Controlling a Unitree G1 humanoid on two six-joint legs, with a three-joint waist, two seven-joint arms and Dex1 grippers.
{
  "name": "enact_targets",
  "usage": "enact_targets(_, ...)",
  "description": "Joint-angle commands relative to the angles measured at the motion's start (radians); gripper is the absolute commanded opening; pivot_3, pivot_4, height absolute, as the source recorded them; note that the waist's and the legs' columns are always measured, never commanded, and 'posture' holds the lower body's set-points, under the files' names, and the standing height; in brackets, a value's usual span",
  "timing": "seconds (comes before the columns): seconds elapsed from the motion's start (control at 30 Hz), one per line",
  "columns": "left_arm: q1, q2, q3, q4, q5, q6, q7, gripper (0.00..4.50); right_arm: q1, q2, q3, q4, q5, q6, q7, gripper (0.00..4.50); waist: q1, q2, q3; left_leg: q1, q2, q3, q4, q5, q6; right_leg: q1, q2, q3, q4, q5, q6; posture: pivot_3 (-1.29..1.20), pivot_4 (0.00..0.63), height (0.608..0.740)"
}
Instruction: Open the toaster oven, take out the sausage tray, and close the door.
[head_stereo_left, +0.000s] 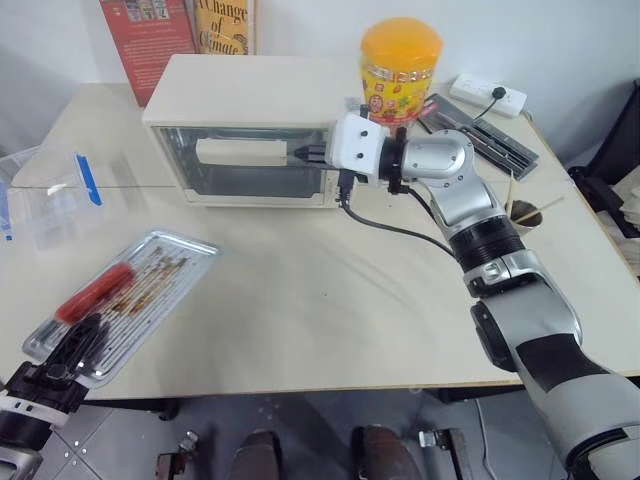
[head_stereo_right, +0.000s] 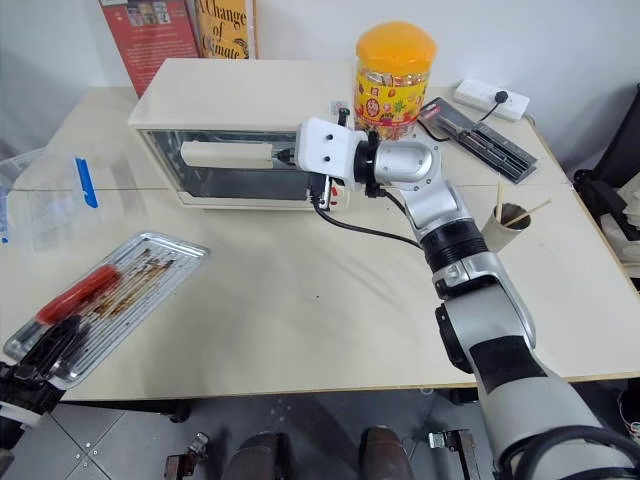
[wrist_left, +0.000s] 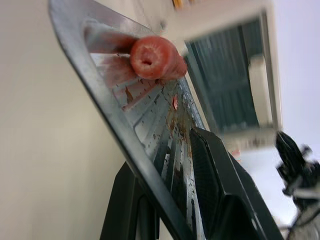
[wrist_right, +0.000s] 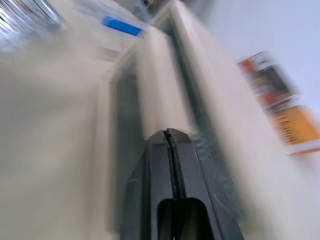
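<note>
The shallow rectangular silver metal sausage tray (head_stereo_left: 125, 300), with its wire rack, one red sausage (head_stereo_left: 96, 291) and brown residue, is already out, held above the pale tabletop (head_stereo_left: 330, 300), at the robot's left front. The left claw (head_stereo_left: 72, 350) is clamped on the tray's near corner, one black finger above the rim and one below, as the left wrist view shows. The tray's long axis runs diagonally, from that corner away toward the cream-white boxy toaster oven (head_stereo_left: 250, 95) at the back.

The clear glass door (head_stereo_left: 245, 160) stands upright against the oven's front and looks closed or very nearly so. The right claw (head_stereo_left: 308, 153) has its two black fingers pressed together with nothing between them, and its tip sits at the right end of the door's white bar handle (head_stereo_left: 240, 152), pointing along the bar toward the robot's left. The handle's long axis lies level across the oven's front, in line with the claw. The right arm is much the nearer to the door, so any last push to seat it would fall to that arm, while the left still has to set the tray down and let go of it.
</note>
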Motion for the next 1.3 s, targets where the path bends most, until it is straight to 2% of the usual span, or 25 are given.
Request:
enact_targets(0.03, -0.05, 0.062, -0.039, 0.022, -0.014, 0.045, -0.032, 0.6, 0.066, -0.06, -0.024, -0.223, 0.126, 0.206, 0.145, 0.0, -0.002, 0.0, 0.0, 0.0, 0.0, 0.0, 0.0, 0.0, 0.0, 0.0, 0.0, 0.0, 0.003, 0.0, 0.0, 0.0, 0.15, 0.74)
enact_targets(0.07, -0.094, 0.099, -0.073, 0.038, -0.013, 0.066, -0.039, 0.6, 0.12, -0.107, -0.014, -0.296, 0.149, 0.242, 0.211, 0.0, -0.002, 0.001, 0.001, 0.0, 0.0, 0.001, 0.0, 0.0, 0.0, 0.0, 0.0, 0.001, 0.004, 0.0, 0.0, 0.0, 0.15, 0.74)
enact_targets(0.17, -0.213, 0.179, -0.155, 0.1, -0.012, 0.121, -0.056, 0.6, 0.209, -0.173, -0.032, -0.406, 0.202, 0.318, 0.268, 0.84, 0.005, 0.001, 0.001, 0.0, -0.001, -0.001, 0.0, 0.0, 0.0, -0.001, 0.0, 0.0, 0.004, 0.0, 0.0, 0.0, 0.15, 0.74)
enact_targets(0.23, -0.257, 0.209, -0.185, 0.134, -0.009, 0.149, -0.07, 0.6, 0.233, -0.185, -0.053, -0.434, 0.231, 0.361, 0.262, 1.52, -0.006, 0.002, 0.001, 0.0, -0.001, 0.0, 0.0, 0.0, 0.0, -0.001, 0.0, 0.0, 0.004, 0.0, 0.0, 0.0, 0.15, 0.74)
enact_targets(0.33, -0.384, 0.262, -0.286, 0.223, 0.03, 0.226, -0.123, 0.6, 0.324, -0.263, -0.096, -0.493, 0.296, 0.416, 0.322, 2.52, -0.011, 0.004, 0.002, 0.001, 0.0, 0.004, -0.001, 0.0, 0.0, -0.003, 0.001, 0.002, 0.004, 0.0, 0.0, 0.0, 0.15, 0.74)
enact_targets(0.53, -0.658, 0.301, -0.457, 0.413, 0.188, 0.375, -0.278, 0.6, 0.471, -0.4, -0.191, -0.543, 0.36, 0.486, 0.349, 4.48, 0.001, 0.003, 0.003, 0.0, -0.001, 0.005, -0.002, 0.0, 0.0, -0.003, 0.001, 0.001, 0.003, 0.0, 0.001, 0.0, 0.15, 0.74)
enact_targets(0.67, -0.822, 0.279, -0.563, 0.524, 0.357, 0.448, -0.397, 0.6, 0.525, -0.45, -0.222, -0.573, 0.346, 0.498, 0.314, 4.5, -0.003, 0.003, 0.003, 0.001, 0.0, 0.006, -0.001, 0.0, 0.0, -0.003, 0.001, 0.001, 0.004, 0.0, 0.001, 0.0, 0.15, 0.74)
enact_targets(0.83, -0.956, 0.228, -0.634, 0.645, 0.542, 0.476, -0.536, 0.6, 0.548, -0.457, -0.254, -0.636, 0.357, 0.54, 0.246, 4.5, -0.003, 0.003, 0.003, 0.001, 0.0, 0.008, -0.002, 0.0, 0.0, -0.004, 0.001, 0.002, 0.004, 0.0, 0.001, 0.0, 0.15, 0.74)
enact_targets(1.03, -1.032, 0.154, -0.708, 0.747, 0.764, 0.462, -0.675, 0.6, 0.563, -0.472, -0.266, -0.677, 0.353, 0.572, 0.197, 4.5, 0.001, 0.003, 0.003, 0.001, 0.0, 0.008, -0.001, 0.0, 0.0, -0.004, 0.001, 0.002, 0.005, 0.001, 0.002, 0.0, 0.15, 0.74)
enact_targets(1.23, -1.061, 0.144, -0.684, 0.767, 0.858, 0.518, -0.749, 0.6, 0.569, -0.492, -0.279, -0.696, 0.361, 0.589, 0.183, 4.5, 0.003, 0.003, 0.004, 0.001, 0.0, 0.008, 0.0, 0.0, 0.0, -0.004, 0.001, 0.001, 0.005, 0.001, 0.002, 0.0, 0.15, 0.74)
enact_targets(1.3, -1.063, 0.149, -0.675, 0.772, 0.882, 0.532, -0.767, 1.32, 0.567, -0.494, -0.277, -0.695, 0.36, 0.589, 0.18, 4.5, 0.003, 0.003, 0.003, 0.001, 0.0, 0.008, 0.0, 0.0, 0.0, -0.004, 0.001, 0.002, 0.005, 0.001, 0.002, 0.0, 0.15, 0.74)
